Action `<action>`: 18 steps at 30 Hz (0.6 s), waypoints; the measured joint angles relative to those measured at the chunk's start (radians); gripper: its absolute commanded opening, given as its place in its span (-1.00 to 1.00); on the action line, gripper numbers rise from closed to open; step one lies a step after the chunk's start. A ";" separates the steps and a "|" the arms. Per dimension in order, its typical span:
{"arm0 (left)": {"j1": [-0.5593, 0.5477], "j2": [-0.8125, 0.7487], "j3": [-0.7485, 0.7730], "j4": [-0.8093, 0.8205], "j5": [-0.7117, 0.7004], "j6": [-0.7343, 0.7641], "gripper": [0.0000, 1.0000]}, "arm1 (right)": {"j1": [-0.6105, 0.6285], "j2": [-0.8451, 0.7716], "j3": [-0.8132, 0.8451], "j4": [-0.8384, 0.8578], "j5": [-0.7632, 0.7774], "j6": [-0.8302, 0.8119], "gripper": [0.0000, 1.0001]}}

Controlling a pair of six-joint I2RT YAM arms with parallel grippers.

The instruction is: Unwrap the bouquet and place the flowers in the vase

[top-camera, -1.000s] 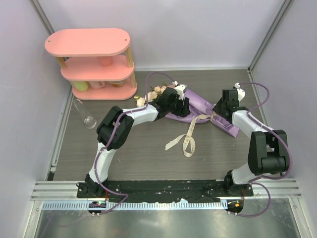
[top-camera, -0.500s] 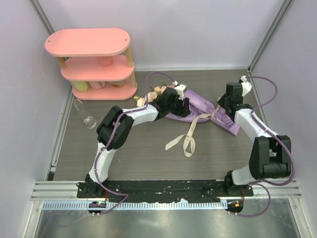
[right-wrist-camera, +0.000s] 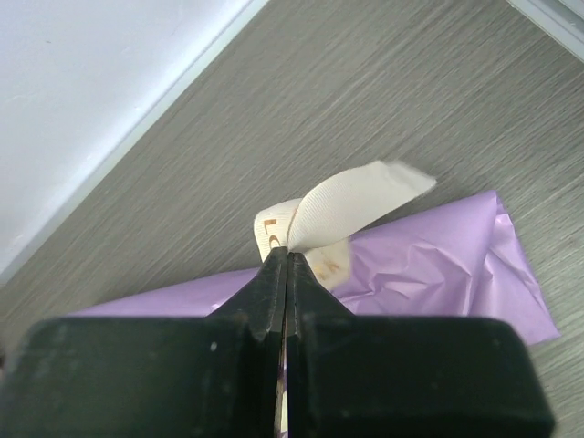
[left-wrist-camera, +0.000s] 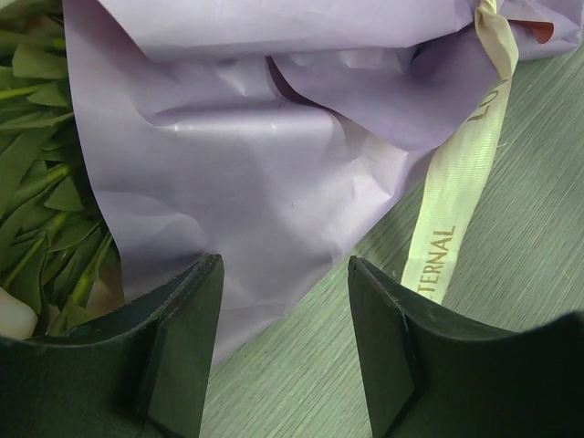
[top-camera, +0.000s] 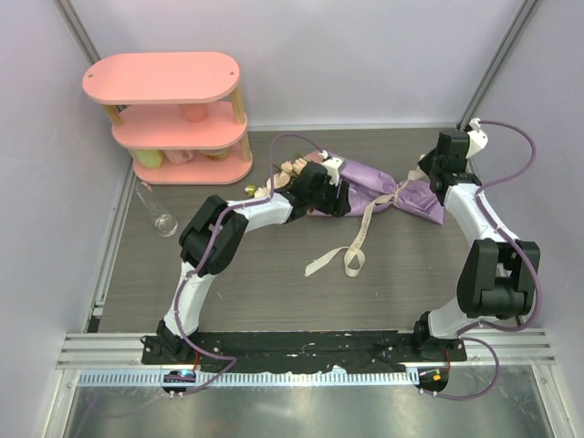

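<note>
The paper (left-wrist-camera: 255,164) is lilac, the ribbon (left-wrist-camera: 461,173) cream.

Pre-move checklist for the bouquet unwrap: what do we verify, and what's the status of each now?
1. Right pincer has the ribbon: ok, shut on a ribbon end.
2. Ribbon off the bouquet: not ok, it is cinched round the wrapping paper, one tail trailing on the table.
3. Left pincer bracing the bouquet: not ok, open, fingers straddling the paper's edge, clamping nothing.
4. Flowers free of paper: not ok, stems lie inside the wrap.
5. Vase upright and ready: cannot tell, clear glass at far left, well apart from the bouquet.
</note>
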 measured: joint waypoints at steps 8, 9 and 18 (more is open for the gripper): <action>0.000 0.006 0.000 -0.001 0.000 0.000 0.22 | 0.002 -0.030 0.082 -0.062 0.056 -0.046 0.21; 0.000 0.006 0.000 -0.001 0.000 0.000 0.23 | 0.001 0.003 0.132 -0.087 0.058 -0.056 0.22; -0.003 0.001 0.000 -0.001 0.035 0.030 0.15 | 0.129 0.135 0.082 -0.231 0.083 -0.158 -0.18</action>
